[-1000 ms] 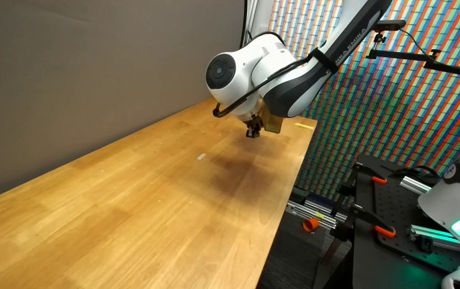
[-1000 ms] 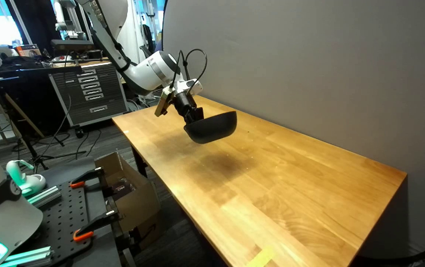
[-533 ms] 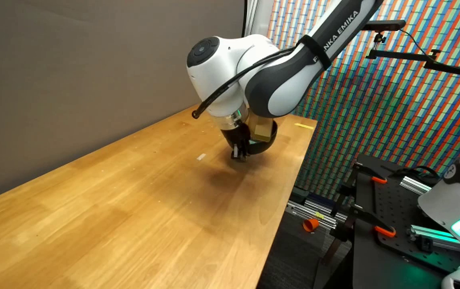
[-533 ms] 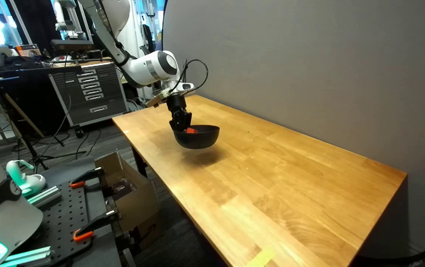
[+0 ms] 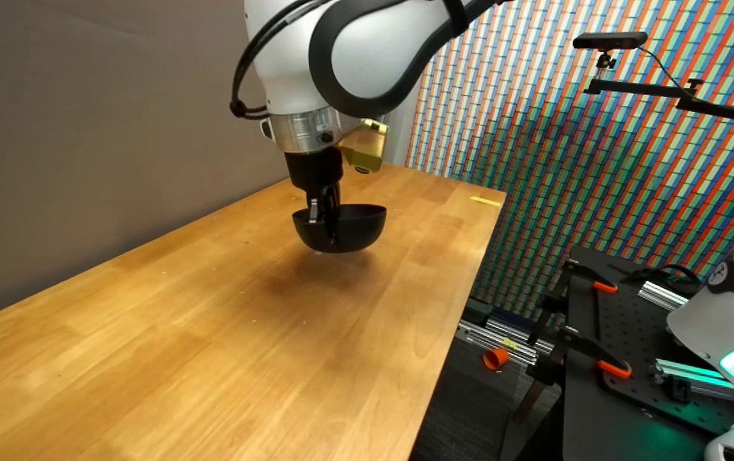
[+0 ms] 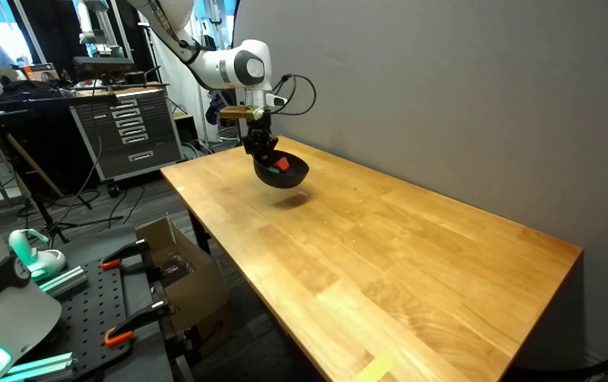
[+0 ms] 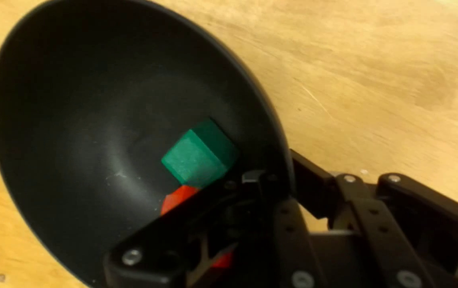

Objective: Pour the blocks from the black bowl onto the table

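There's 1 blk bowl (image 7: pixel 121 108), 1 tbl (image 6: pixel 378 239), 2 blocks (image 7: pixel 197 156).

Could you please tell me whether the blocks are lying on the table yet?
No, the wrist view shows the green block and the partly hidden red block inside the black bowl.

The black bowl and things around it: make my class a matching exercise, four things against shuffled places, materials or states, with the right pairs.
1. green block
2. black bowl
3. end effector
4. table

A. gripping the bowl's wall
B. light wood
C. inside the bowl
D. tilted, held above the table

Pairs: 1-C, 2-D, 3-A, 4-B
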### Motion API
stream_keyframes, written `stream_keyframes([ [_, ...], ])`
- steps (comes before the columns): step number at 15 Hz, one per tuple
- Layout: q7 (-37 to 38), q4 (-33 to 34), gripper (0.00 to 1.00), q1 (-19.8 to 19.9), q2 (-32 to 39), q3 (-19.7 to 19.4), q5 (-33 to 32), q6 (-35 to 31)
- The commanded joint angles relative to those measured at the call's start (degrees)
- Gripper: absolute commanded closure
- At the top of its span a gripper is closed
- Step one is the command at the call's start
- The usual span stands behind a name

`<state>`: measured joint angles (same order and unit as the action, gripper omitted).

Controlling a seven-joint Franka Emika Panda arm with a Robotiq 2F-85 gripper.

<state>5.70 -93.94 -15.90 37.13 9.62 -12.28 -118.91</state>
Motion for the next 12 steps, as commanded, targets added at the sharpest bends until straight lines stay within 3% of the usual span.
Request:
stream_keyframes([
  [1, -9.40, 6.53, 0.97, 2.90, 2.72, 3.37, 8.71, 0.59],
  [6, -21.51, 10.29, 0.97, 7.76, 4.17, 7.25, 20.77, 2.19],
  [12, -35.63, 9.80, 0.97, 14.15, 6.22, 11.87, 34.26, 2.11],
])
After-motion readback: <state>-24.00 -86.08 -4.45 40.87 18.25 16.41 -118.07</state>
